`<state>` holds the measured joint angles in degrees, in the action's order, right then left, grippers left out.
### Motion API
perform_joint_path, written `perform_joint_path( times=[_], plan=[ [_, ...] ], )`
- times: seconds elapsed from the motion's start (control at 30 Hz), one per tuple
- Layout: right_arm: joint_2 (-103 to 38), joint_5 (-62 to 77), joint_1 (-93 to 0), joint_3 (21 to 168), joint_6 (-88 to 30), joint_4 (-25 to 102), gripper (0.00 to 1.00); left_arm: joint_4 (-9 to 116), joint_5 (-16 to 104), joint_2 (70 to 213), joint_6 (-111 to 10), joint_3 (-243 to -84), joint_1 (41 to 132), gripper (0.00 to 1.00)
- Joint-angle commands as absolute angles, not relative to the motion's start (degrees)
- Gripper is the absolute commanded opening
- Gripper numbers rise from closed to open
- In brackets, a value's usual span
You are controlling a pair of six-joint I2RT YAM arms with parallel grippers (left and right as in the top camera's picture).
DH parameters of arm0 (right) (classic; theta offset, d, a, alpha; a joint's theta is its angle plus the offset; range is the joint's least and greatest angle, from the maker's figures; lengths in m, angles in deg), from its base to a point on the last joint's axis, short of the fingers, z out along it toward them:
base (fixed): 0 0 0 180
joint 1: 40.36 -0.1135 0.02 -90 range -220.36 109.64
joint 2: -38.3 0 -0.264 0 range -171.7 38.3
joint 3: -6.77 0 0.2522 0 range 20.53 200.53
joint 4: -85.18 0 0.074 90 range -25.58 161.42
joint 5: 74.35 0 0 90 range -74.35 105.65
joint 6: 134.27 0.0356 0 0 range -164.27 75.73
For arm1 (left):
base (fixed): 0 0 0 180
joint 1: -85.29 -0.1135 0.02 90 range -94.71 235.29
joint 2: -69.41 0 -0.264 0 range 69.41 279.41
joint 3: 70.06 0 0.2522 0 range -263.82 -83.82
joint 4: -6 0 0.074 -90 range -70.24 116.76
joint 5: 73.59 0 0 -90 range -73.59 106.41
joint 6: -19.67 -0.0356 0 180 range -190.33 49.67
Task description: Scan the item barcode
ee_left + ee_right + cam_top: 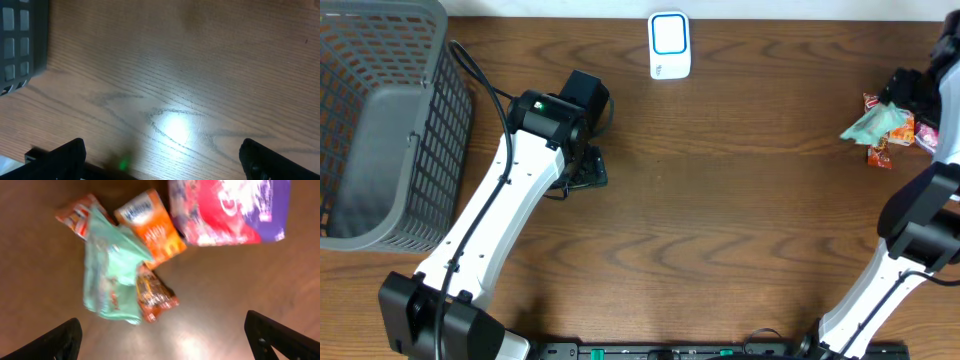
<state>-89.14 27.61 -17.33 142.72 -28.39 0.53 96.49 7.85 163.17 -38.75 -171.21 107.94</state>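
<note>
From overhead, the pile of snack packets (880, 125) lies at about 2 o'clock on the wooden table (720, 200), close to the right edge. My right arm (910, 230) reaches up to it from 4 o'clock. None of the packets is held.

Through the right wrist camera, the right gripper (162, 330) hangs over the pile. Its two dark fingers sit in the bottom corners of the view, spread wide with only bare wood between them. A mint-green packet (112, 275) lies at 9 o'clock. It partly covers a red and white packet (75, 215) at 10 o'clock. An orange packet (150, 227) at 12 o'clock touches the green one's upper edge. A small brown-orange wrapper (155, 295) lies just beside the green packet's lower right. A larger pink and purple bag (230, 210) fills the 1 to 2 o'clock corner, just beside the orange packet. The view is blurred, so I cannot make out any barcode.

The white scanner (669, 45) with its blue-framed window stands at 12 o'clock on the table, well apart from the snacks.

My left arm (490, 220) stretches from 7 o'clock toward 10 o'clock. The left gripper (162, 155) is also spread wide over empty wood. The grey mesh basket (445, 110) stands at 9 o'clock.
</note>
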Motion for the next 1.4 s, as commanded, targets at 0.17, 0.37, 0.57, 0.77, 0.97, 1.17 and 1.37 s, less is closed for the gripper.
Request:
perform_joint_path(
  times=[0.17,0.37,0.57,0.77,0.97,1.17,1.37],
  plan=[
    [-84.9,11.1,-17.2,143.5,-27.0,-6.4,0.99,96.9,6.9,163.6,-38.1,-171.3,107.9,0.98],
    [-78.7,-6.3,-17.5,143.5,-31.0,-15.4,0.97,96.9,6.9,163.6,-38.1,-171.3,107.9,0.98],
    [-70.5,-7.0,-19.3,143.2,-35.9,-23.6,0.96,96.9,6.9,163.6,-38.1,-171.3,107.9,0.98],
    [-57.6,-7.0,-23.2,137.1,-38.6,-25.9,0.99,96.9,6.9,163.6,-38.1,-171.3,107.9,0.98],
    [-42.3,-6.8,-31.1,121.7,-39.3,-25.9,0.99,96.9,6.9,163.6,-38.1,-171.3,107.9,0.98],
    [-28.6,-7.0,-38.1,104.8,-39.2,-25.9,0.99,96.9,6.9,163.6,-38.1,-171.3,107.9,0.98],
    [-20.6,-6.9,-38.9,96.6,-39.2,-25.9,0.99,96.9,6.9,163.6,-38.1,-171.3,107.9,0.98]
  ],
)
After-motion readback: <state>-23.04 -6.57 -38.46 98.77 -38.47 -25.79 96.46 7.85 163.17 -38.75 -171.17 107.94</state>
